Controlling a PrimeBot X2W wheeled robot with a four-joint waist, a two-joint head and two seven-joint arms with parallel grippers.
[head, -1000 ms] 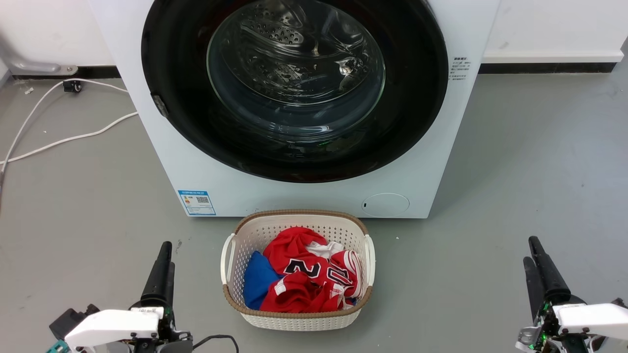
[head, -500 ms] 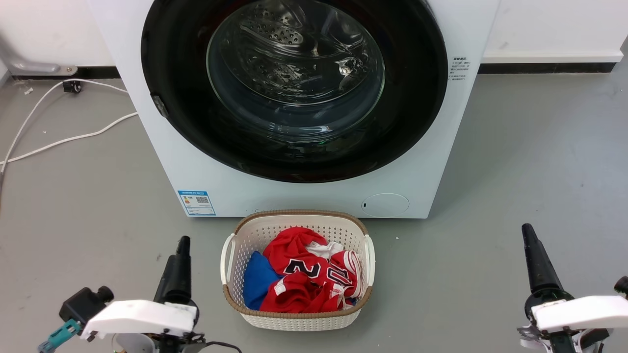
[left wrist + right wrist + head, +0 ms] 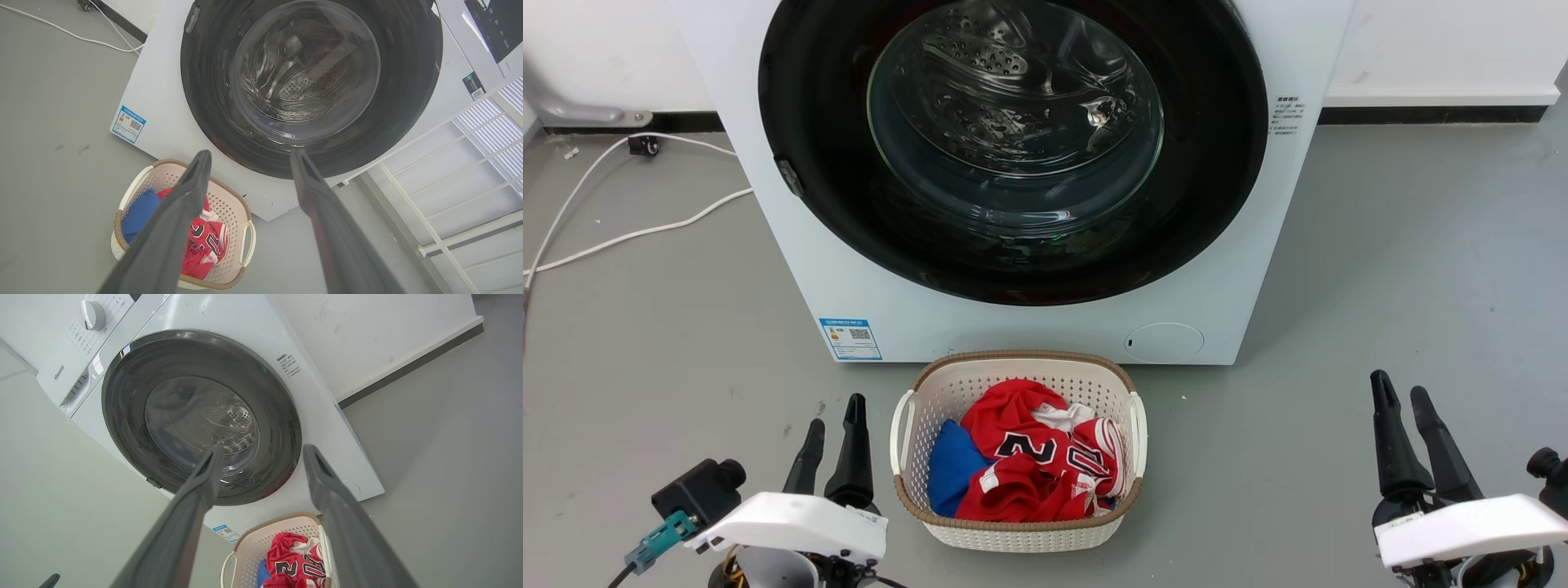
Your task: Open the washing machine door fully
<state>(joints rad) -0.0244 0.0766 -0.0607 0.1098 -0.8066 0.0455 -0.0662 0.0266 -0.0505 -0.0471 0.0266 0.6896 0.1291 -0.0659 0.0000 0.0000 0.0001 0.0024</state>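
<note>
While the door [image 3: 1013,265] sat shut, your left gripper [image 3: 835,412] and right gripper [image 3: 1399,385] gaped empty; its nine-o'clock tab [image 3: 787,175] looked the best hold.

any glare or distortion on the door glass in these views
Head view: bright reflections streak the washing machine door glass, though drum holes are readable. Left wrist view: the near left gripper soft and oversized. Right wrist view: door skewed into an oval, right gripper blurred.

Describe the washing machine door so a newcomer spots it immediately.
Find the white washing machine behind the laundry basket. The washing machine door nearly covers its front. Unlike the white panel around it, it is a glossy black disc with a bulging clear glass centre.
</note>
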